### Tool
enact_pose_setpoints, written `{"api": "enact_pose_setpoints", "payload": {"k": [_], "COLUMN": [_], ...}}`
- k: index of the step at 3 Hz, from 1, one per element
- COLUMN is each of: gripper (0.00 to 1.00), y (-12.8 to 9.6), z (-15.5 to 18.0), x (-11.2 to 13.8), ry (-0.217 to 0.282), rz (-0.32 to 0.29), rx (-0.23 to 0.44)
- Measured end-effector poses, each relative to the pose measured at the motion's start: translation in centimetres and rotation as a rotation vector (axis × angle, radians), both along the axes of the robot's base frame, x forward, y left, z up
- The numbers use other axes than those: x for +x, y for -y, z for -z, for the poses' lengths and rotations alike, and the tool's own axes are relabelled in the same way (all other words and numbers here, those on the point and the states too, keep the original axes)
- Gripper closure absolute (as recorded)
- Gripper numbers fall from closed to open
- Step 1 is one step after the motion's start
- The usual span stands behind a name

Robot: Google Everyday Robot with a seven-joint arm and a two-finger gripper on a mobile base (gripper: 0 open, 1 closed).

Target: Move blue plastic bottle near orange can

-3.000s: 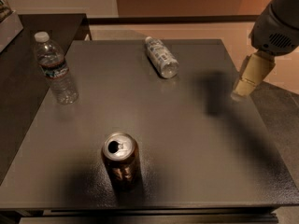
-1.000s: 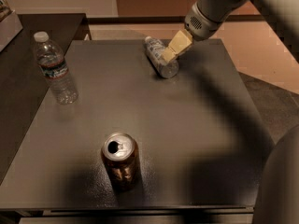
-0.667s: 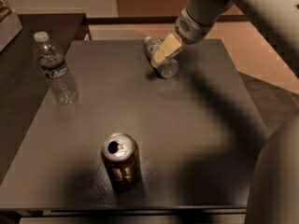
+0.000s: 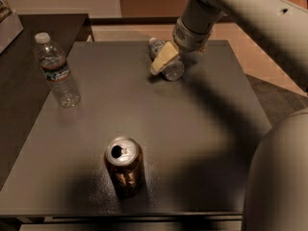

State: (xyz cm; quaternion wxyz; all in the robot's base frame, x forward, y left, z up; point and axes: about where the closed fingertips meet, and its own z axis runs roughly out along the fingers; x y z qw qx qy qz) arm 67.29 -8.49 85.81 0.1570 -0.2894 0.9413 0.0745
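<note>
The blue plastic bottle point(image 4: 169, 66) lies on its side at the far middle of the dark table point(image 4: 202, 129), mostly covered by my gripper. My gripper point(image 4: 161, 61) reaches down from the upper right, its pale fingers point(image 4: 162, 59) over the bottle's body. The orange can point(image 4: 124, 165) stands upright near the table's front edge, well apart from the bottle and the gripper.
A taller clear ribbed water bottle point(image 4: 56, 71) with a dark label stands upright at the table's left edge. A darker surface point(image 4: 19, 81) adjoins on the left. My arm's body point(image 4: 276, 177) fills the lower right corner.
My gripper has swung in from the right side of the table to the lying bottle and dropped down onto it. The can and the water bottle have not moved.
</note>
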Motion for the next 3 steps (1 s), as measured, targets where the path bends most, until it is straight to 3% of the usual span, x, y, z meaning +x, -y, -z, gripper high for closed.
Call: {"api": "enact_pose_setpoints", "payload": {"k": [1,3], "gripper": [0.08,0.48], "y": [0.44,0.14], "z": [0.64,0.24], "x": [0.19,0.38], "ry": [-0.025,-0.02], "rz": [0.039,0.044], "rx": [-0.02,-0.018]}}
